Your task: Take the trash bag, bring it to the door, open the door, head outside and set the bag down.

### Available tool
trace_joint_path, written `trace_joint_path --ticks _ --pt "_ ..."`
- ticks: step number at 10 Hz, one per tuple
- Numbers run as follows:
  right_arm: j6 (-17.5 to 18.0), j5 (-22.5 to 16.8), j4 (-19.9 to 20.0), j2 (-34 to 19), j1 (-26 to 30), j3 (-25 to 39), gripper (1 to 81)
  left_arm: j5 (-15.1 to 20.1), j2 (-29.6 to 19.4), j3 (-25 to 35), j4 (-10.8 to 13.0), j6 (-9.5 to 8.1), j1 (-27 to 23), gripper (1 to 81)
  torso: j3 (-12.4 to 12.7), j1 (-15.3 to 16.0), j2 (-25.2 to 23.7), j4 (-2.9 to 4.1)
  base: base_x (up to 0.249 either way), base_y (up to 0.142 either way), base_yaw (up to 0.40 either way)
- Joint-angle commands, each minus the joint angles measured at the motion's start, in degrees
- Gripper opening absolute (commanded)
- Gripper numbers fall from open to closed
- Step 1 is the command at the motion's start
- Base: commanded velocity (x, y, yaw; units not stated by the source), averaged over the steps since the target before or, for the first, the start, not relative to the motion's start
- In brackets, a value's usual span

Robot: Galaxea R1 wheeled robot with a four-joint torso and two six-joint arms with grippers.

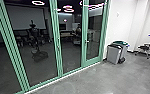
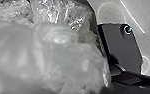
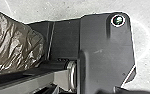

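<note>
Trash bag [image 2: 53,53], whitish see-through plastic, sits very close to the left wrist camera, beside the robot's dark base plate [image 2: 121,47]. Crumpled brown plastic [image 3: 14,42] is near the right wrist too; can't tell if it's the same bag. Left arm looks like the nearer one, judging by how much plastic is up against its camera. Bag's long axis: unclear, no full outline.

Green-framed glass door [image 1: 93,32] is ahead and toward the robot's right, long axis upright, looks closed. Handle [image 1: 86,41] is on the door's left stile, so on the side away from the grey bins [image 1: 114,53] by the white wall. Right arm is probably on the better side for that handle, but the door looks well apart from the robot; reaching it likely needs driving up with a turn to the right. Bag could brush the frame or bins if the approach runs tight.

Left gripper and right gripper: can't tell whether open, closed or clamped on the bag. Bag's neck and bottom are cut off or covered, so grip point and floor contact are unknown. Plastic nearest the left wrist camera is blurred. Dark upright figure [image 1: 34,32] in the glass: reflection or machine behind it, can't tell. Door's hinges and swing direction can't be made out either.
</note>
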Motion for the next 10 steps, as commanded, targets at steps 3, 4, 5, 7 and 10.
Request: trace_joint_path --ticks 3,4,5,7,10 --pt "-0.38 -3.14 0.29 0.22 2.86 -0.05 81.1 2.63 0.21 0.22 0.51 0.21 -3.54 1.0 0.00 0.02 0.02 0.00 0.155 -0.067 0.000" --pt "-0.38 -3.14 0.29 0.22 2.85 -0.05 81.1 2.71 0.21 0.22 0.51 0.21 -3.54 1.0 0.00 0.05 0.02 0.00 0.156 -0.067 0.000" --pt "-0.38 -3.14 0.29 0.22 2.94 -0.05 81.1 2.71 0.21 0.22 0.51 0.21 -3.62 1.0 0.00 0.05 0.00 0.00 0.155 -0.068 0.000" --pt "-0.38 -3.14 0.29 0.22 2.85 0.04 81.1 2.71 0.30 0.22 0.60 0.21 -3.62 1.0 0.00 0.05 0.00 0.00 0.155 -0.071 0.000" --pt "-0.38 -3.14 0.38 0.22 2.85 -0.05 81.1 2.71 0.30 0.22 0.51 0.21 -3.62 1.0 0.00 0.05 0.00 0.00 0.155 -0.073 0.000"
